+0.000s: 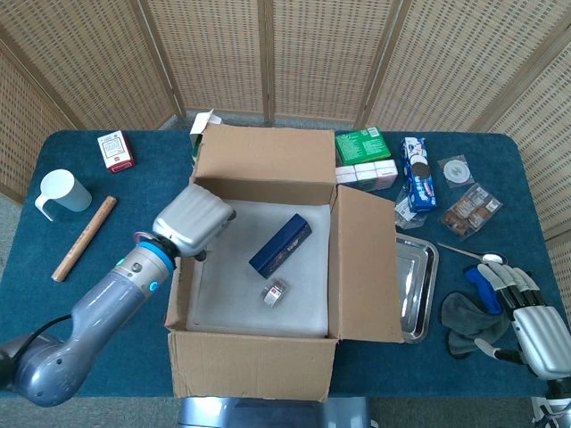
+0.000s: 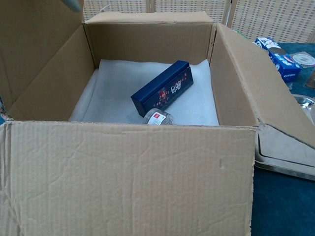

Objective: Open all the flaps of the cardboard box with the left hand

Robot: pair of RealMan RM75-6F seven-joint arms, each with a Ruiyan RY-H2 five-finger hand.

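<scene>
The cardboard box (image 1: 254, 366) stands mid-table with its top open. My left hand (image 1: 192, 221) presses against the upper edge of the left flap (image 1: 178, 290), which stands nearly upright and leans slightly outward. In the chest view that flap (image 2: 34, 59) rises at the left, and only one fingertip (image 2: 74, 4) shows above it. The back flap (image 1: 268, 153) and the right flap (image 1: 366, 259) lean outward. The front flap (image 2: 133, 177) hangs down. Inside lie a dark blue carton (image 2: 162, 88) and a small jar (image 2: 158, 117) on white foam. My right hand (image 1: 526, 312) hovers open at the table's right edge.
Left of the box are a white cup (image 1: 62, 192), a wooden stick (image 1: 85, 236) and a red packet (image 1: 115, 150). To the right lie a green box (image 1: 361, 147), an Oreo pack (image 1: 417, 174), a metal tray (image 1: 417, 276), a spoon (image 1: 482, 257) and a grey cloth (image 1: 468, 321).
</scene>
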